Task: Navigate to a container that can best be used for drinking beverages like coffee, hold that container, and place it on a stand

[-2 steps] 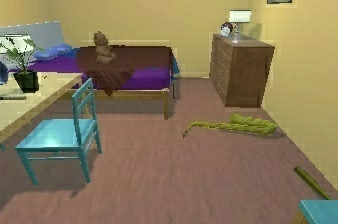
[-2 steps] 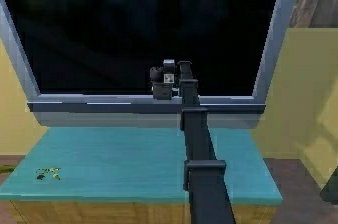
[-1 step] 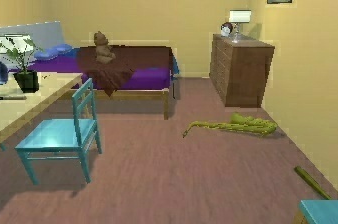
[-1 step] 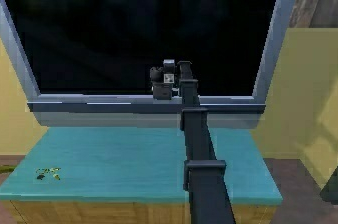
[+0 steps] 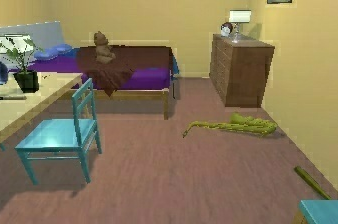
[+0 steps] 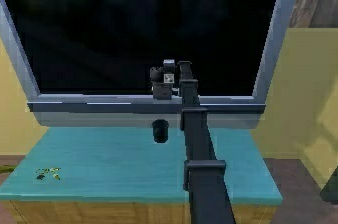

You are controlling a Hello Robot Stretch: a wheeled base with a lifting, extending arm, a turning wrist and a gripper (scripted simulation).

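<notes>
Squat dark cylinder (image 6: 161, 130) on smooth teal tabletop (image 6: 87, 165), near the boxy dark gripper (image 6: 161, 88), its load impossible to tell

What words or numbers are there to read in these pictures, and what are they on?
None can be read.
The clock on the dresser is too small to read its numbers.
The black marks on the white squares at the end of the arm are too small to make out.
</notes>
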